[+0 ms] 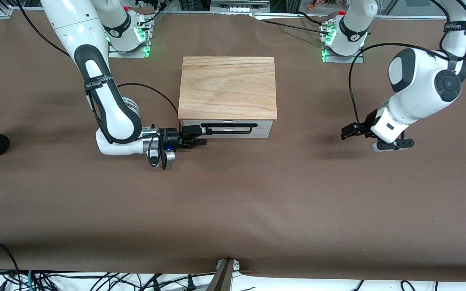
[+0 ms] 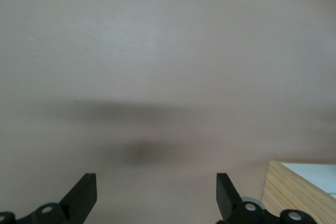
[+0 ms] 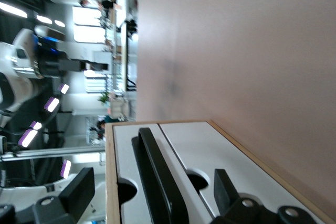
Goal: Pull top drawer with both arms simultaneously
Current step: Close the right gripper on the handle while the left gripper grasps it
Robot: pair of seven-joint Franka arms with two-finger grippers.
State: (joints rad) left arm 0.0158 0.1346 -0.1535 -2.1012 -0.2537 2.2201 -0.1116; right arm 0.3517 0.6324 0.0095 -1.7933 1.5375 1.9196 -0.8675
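Front view: top drawer [image 1: 225,125] is sat shut mid-tabletop [image 1: 233,202], right claw [image 1: 194,136] spread around the handle's [image 1: 229,128] 9 o'clock end, so left claw [image 1: 348,131], parted off at 3 o'clock, should be brought on before anything's pulled.

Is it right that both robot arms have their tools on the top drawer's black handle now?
Not quite. Only the right tool is at the top drawer's black handle, its open fingers on either side of the bar. The front view shows the left tool open, over bare table toward its own end, well apart from the cabinet.
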